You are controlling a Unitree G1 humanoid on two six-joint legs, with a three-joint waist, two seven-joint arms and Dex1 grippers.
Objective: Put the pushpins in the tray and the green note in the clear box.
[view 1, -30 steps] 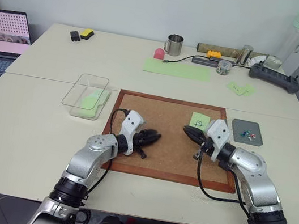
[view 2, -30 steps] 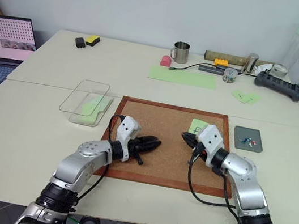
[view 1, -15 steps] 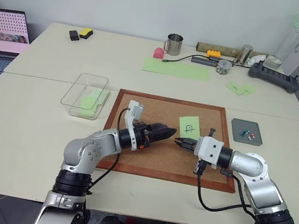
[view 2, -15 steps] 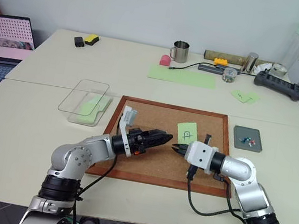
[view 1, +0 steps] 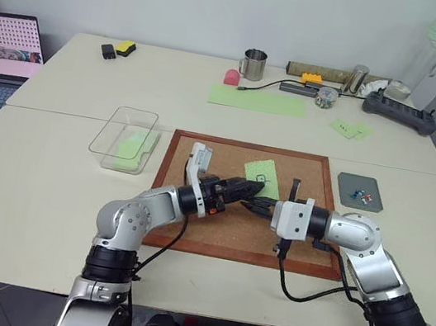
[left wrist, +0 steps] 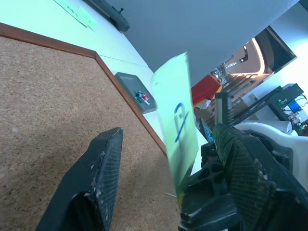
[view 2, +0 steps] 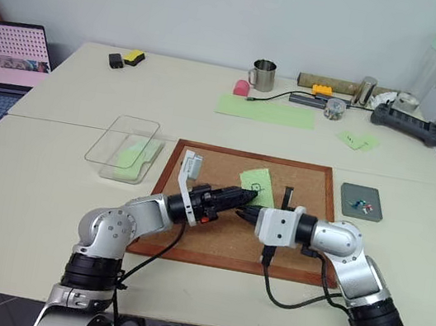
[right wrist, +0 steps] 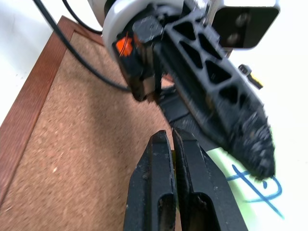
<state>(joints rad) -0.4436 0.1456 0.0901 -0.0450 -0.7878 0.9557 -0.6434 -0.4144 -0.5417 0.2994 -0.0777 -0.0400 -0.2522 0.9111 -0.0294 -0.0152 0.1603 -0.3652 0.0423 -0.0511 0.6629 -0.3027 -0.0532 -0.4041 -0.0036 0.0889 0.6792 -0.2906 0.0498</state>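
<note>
The left claw (view 1: 248, 191) hangs over the cork board (view 1: 203, 152), its two black fingers spread apart and straddling the green note (view 1: 260, 173) without yet pressing it. The note stands tilted off the board's surface, its drawn mark facing up. This looks like a hand-over: the clear box (view 1: 124, 137) lies just beyond the board's left edge, on the left arm's side, so passing the note across the board would spare the right arm a long reach.

The right claw (view 1: 257, 209), just right of the left one above the board's middle, is clenched on the note's lower edge, fingers pressed tight together in the right wrist view, which is what keeps the sheet raised between the left fingers.

The tray (view 1: 360, 191) sits on the table (view 1: 40, 175) just off the board's right edge, with the pushpins (view 1: 358, 191) already lying inside it, so that half of the task appears done. The note is still well apart from the box.
</note>
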